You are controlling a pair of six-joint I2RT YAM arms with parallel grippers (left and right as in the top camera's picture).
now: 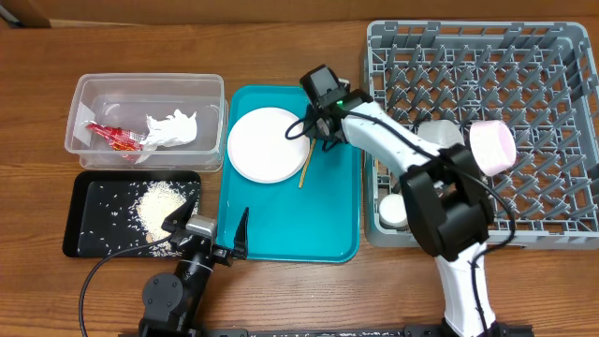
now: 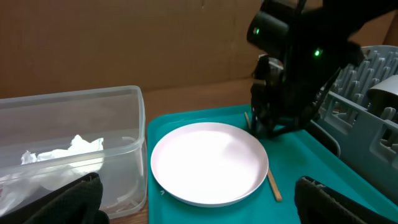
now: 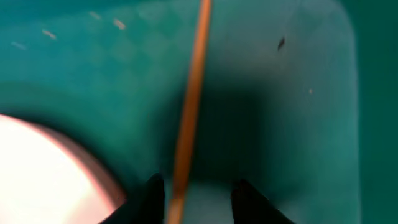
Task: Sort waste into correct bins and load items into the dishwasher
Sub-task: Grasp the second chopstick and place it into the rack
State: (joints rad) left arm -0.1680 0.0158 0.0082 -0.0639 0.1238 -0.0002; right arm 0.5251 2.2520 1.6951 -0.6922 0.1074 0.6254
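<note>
While your right gripper hangs parted over the chopstick, beside the plate on the teal tray, centre it, lower fully, and close gently.

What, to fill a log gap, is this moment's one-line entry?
right gripper open astride chopstick on teal tray | left gripper open | plate on tray | tissue, wrapper in tub

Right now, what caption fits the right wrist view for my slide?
Right pincer open astride a wooden chopstick on the teal tray, beside the pale plate.
</note>
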